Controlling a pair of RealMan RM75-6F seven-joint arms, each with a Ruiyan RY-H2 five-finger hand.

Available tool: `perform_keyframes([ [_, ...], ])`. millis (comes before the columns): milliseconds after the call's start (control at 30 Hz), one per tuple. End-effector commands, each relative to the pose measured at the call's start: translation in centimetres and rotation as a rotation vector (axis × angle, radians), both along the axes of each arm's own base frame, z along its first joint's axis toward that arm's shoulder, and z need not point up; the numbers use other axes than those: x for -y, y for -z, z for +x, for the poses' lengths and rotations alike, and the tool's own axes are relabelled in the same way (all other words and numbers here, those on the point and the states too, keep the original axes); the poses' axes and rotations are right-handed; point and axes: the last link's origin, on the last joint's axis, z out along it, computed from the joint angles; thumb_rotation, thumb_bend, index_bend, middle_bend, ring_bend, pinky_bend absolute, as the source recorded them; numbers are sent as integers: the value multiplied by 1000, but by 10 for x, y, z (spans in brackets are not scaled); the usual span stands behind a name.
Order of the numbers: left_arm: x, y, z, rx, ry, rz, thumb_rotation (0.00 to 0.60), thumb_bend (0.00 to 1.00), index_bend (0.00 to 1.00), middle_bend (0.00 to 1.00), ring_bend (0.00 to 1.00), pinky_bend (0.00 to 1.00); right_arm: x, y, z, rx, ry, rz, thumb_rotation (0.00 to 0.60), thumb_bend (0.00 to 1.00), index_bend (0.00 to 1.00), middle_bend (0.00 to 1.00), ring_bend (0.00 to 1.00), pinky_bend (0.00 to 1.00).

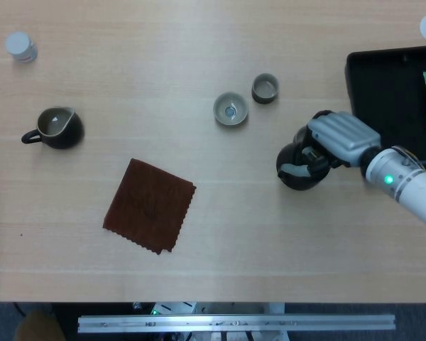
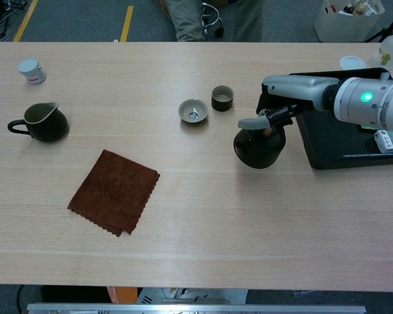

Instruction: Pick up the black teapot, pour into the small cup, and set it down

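The black teapot (image 1: 297, 172) (image 2: 257, 148) is right of the table's centre, and my right hand (image 1: 332, 140) (image 2: 281, 108) grips it from above at its top and handle. Whether it rests on the wood or hangs just off it, I cannot tell. The small dark cup (image 1: 265, 88) (image 2: 222, 98) stands upright a short way beyond and left of the teapot. A pale shallow bowl (image 1: 231, 109) (image 2: 192, 110) sits beside that cup on its left. My left hand shows in neither view.
A black tray (image 1: 383, 85) (image 2: 334, 147) with a green packet lies right of the hand. A brown cloth (image 1: 149, 206) (image 2: 114, 191) lies centre-left. A dark pitcher (image 1: 57, 128) (image 2: 42, 122) and a small white jar (image 1: 20, 46) (image 2: 31, 70) stand far left.
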Motion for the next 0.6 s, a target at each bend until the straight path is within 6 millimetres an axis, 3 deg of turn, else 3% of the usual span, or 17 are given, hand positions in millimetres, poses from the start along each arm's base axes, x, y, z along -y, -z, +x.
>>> perform_keyframes([
  [33, 0, 0, 0, 0, 0, 0, 600, 389, 145, 205, 177, 186, -1, 0, 0, -2, -1, -4, 237, 339, 944, 885, 761, 176],
  [167, 0, 0, 0, 1, 2, 0, 600, 388, 145, 205, 177, 186, 0, 0, 1, -4, -11, -15, 244, 545, 944, 883, 761, 176],
  [600, 0, -1, 1, 4, 9, 4, 600, 388, 145, 205, 177, 186, 2, -7, 7, 7, -32, -57, 285, 552, 917, 834, 719, 176],
])
